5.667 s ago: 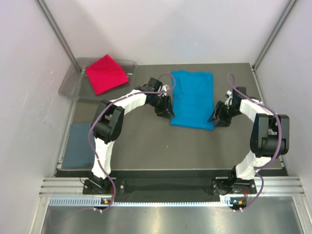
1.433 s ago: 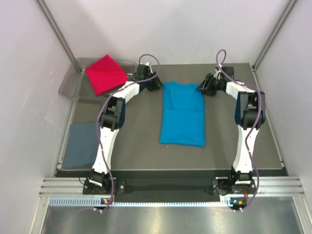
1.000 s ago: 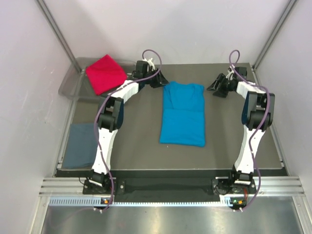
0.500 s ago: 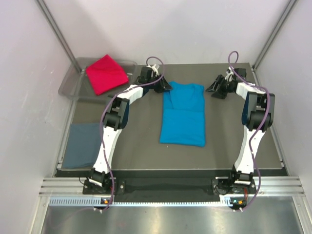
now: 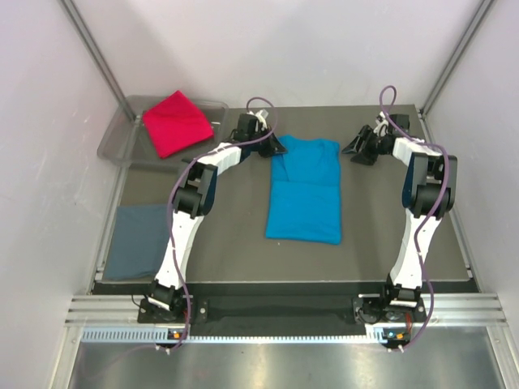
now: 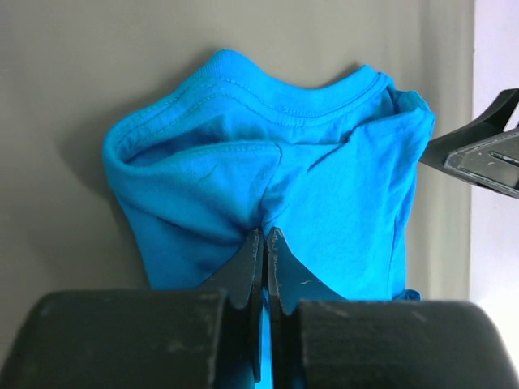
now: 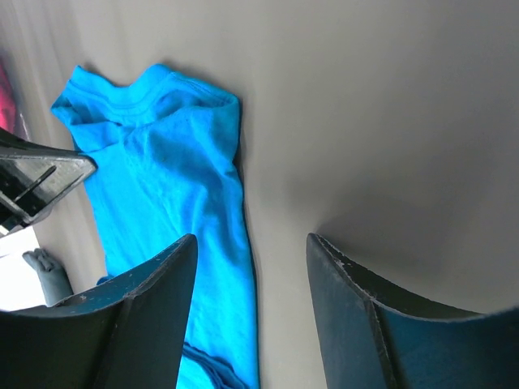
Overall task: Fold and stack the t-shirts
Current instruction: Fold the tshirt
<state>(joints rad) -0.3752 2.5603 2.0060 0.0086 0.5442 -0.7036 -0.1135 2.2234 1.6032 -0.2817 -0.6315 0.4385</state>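
On the dark table [image 5: 235, 243] the largest piece is the blue shirt [image 5: 305, 190]. We see it lying as a long narrow strip in the middle, collar [image 6: 284, 97] at the far end and hem towards the arm bases. It lies just where it did a second ago. To the far left the red shirt [image 5: 174, 121] sits folded in the clear tray [image 5: 113, 146]. The grey shirt [image 5: 136, 241] lies folded flat at the table's near left edge, right beside the left arm.

What has changed is small. The left claw [image 6: 264, 237], which half a second ago stood beside the collar end with its jaws apart, has now closed. In its wrist view the two fingers meet, and the blue cloth puckers into them, so we judge it is pinching the far left corner of the blue shirt near the shoulder. We take that as the start of the next fold.

The right claw [image 7: 251, 241] has not followed. Its jaws stand apart with bare table between them. The blue shirt's far right corner lies just beside it, not touching. We judge that only one corner is held so far, and the right side has yet to take hold.
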